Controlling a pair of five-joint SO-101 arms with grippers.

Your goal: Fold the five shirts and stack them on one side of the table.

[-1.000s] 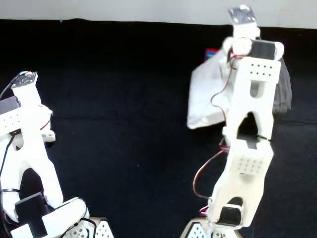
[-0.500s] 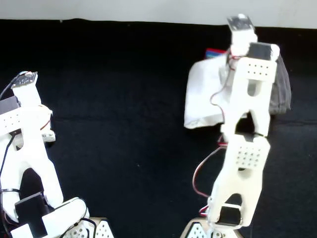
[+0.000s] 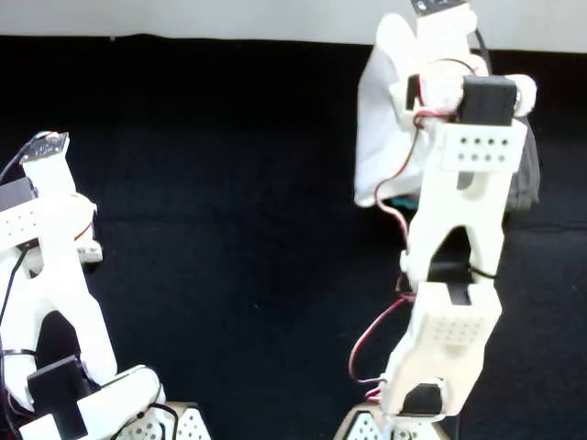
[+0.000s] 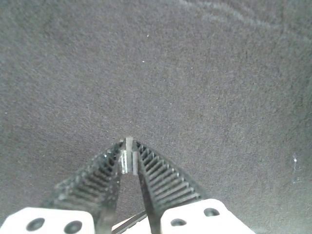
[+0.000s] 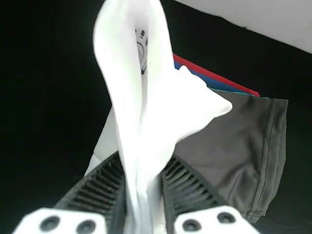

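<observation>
A soft white cotton shirt (image 5: 141, 122) hung in long, loose vertical folds from the right jaws, which pinched a bunched ridge of the fabric between their black ribbed pads. A small dark print showed on an inner fold near the top. The cloth was raised off the matte black, felt-like counter (image 3: 229, 183) at the far right side, partly hidden behind the arm's upper links.

Just behind and beside it lay a smooth dark grey shirt (image 5: 239, 146), folded flat with a stitched hem along one edge. Thin red and blue-green edges of further folded shirts (image 5: 214, 78) showed from under it. Whether the white shirt's lowest edge touched that pile was hard to tell, since the arm covered it.

The right arm (image 3: 459, 229), made of white plastic segments with perforated panels and looping red wires, stood nearly upright and stretched away toward the counter's far edge, wrist high.

The left arm (image 3: 55, 275) sat folded back at the near left corner, well apart from the shirts. Its toothed black jaws were pressed together at the tips, holding nothing, pointed down at the bare fuzzy counter.
</observation>
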